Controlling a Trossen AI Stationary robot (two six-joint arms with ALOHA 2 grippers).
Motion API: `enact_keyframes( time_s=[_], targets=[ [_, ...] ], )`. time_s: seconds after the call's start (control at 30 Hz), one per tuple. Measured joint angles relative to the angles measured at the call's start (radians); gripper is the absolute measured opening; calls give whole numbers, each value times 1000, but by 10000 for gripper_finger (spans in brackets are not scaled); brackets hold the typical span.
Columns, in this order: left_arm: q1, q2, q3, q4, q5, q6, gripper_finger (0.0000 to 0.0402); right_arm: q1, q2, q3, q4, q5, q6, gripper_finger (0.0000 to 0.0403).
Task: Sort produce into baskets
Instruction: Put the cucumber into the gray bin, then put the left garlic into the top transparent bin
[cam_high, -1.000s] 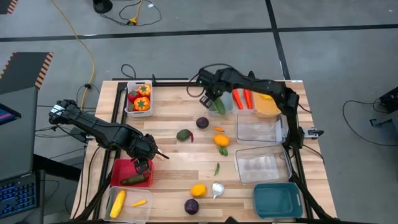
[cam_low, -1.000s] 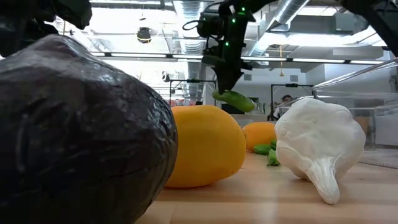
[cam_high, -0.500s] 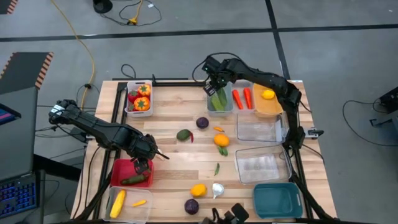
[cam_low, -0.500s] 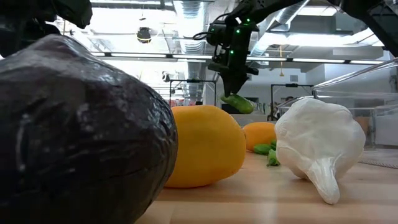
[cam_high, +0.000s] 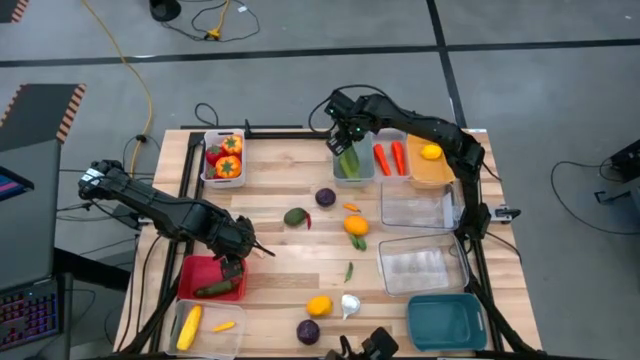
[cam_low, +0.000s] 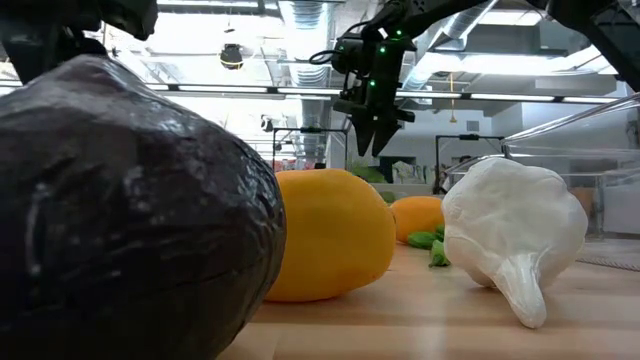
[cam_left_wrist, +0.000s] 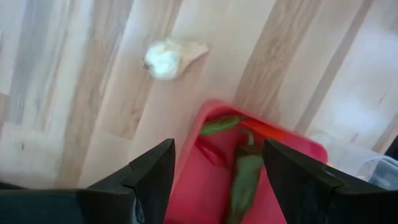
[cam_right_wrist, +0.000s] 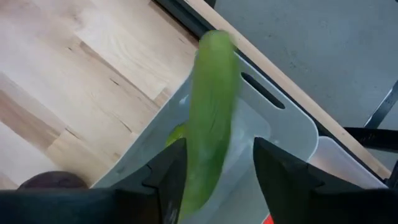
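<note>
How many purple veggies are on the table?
2. One purple round lies mid-table, near the bin of green produce; the other sits at the near edge beside the white garlic. Bins could hide more.

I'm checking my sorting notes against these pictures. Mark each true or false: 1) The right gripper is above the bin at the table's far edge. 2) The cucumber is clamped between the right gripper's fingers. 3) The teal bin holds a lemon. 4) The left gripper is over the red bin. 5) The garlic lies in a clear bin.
1) True: the right gripper hangs over the grey bin.
2) False: its fingers stand open and the cucumber is dropping free into that bin.
3) False: the teal bin holds nothing.
4) True: the left gripper, open, is over the red bin.
5) False: the garlic lies on the bare table.
</note>
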Motion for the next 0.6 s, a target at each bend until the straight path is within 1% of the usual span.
enact_keyframes(
  time_s=[0.2, 0.4, 0.5, 0.6],
  targets=[
    [0, 0, 0, 30, -59, 0, 230, 0, 0, 0, 0, 0, 0, 237],
    [11, 0, 0, 54, -195, -61, 230, 0, 0, 1, -23, 0, -2, 239],
    [27, 5, 0, 58, -231, -66, 230, 0, 0, 17, -74, 0, -3, 239],
    [45, 28, 0, 72, -235, -45, 230, 5, 0, 36, -132, 0, -3, 239]
  ],
)
